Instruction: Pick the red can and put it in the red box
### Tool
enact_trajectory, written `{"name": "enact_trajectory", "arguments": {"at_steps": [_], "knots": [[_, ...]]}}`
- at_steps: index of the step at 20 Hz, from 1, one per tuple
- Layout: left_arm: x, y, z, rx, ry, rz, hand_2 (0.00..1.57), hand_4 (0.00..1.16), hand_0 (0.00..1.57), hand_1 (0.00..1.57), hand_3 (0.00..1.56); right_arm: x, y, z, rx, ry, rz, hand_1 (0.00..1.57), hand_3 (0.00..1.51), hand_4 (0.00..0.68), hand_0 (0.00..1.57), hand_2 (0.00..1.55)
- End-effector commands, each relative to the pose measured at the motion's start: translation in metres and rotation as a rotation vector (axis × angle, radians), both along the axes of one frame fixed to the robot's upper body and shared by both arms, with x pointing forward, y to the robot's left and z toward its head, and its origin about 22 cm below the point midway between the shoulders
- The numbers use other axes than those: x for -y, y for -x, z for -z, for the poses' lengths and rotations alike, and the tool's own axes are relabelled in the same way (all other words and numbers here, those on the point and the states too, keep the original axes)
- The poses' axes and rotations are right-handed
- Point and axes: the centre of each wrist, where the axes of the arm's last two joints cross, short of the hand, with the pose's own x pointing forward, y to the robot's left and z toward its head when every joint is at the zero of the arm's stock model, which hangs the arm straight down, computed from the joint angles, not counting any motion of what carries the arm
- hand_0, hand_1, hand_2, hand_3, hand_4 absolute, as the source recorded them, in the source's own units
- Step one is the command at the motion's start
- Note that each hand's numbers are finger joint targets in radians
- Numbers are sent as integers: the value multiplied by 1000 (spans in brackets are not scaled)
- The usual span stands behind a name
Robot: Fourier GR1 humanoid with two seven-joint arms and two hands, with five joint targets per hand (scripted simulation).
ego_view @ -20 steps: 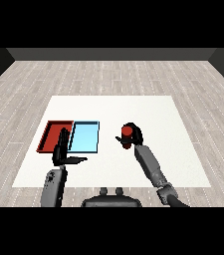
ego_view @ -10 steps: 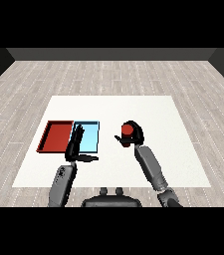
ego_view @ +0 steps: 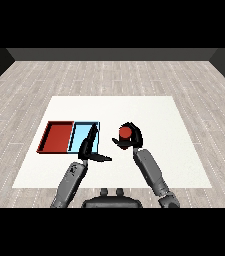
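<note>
Holding red can (ego_view: pixel 126 133) in right robot hand (ego_view: pixel 132 141), left robot hand (ego_view: pixel 89 150) wide over light blue tray (ego_view: pixel 77 137)

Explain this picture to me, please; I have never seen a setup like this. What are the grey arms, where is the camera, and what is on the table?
The view is from the robot's own head, looking down and forward across a white table. The two grey forearms coming in from the lower corners are its arms, each ending in a black hand. The right hand is curled round a red can. The left hand holds nothing; its fingers are straight, reaching over the near edge of the light blue tray. Beside that tray, further left, lies a red tray, where the can is meant to go.
</note>
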Motion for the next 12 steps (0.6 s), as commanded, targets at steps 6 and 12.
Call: {"name": "enact_trajectory", "arguments": {"at_steps": [6,12], "knots": [[22,-4,-1,-19,-10,66,0,0,0,0,0,-19,5,-14,47,-2,-61,1382,1391,629,1382,1398],[28,-16,2,-33,-24,48,0,0,0,0,0,-39,25,-12,61,-30,-90,1398,1401,615,1398,1415]]}}
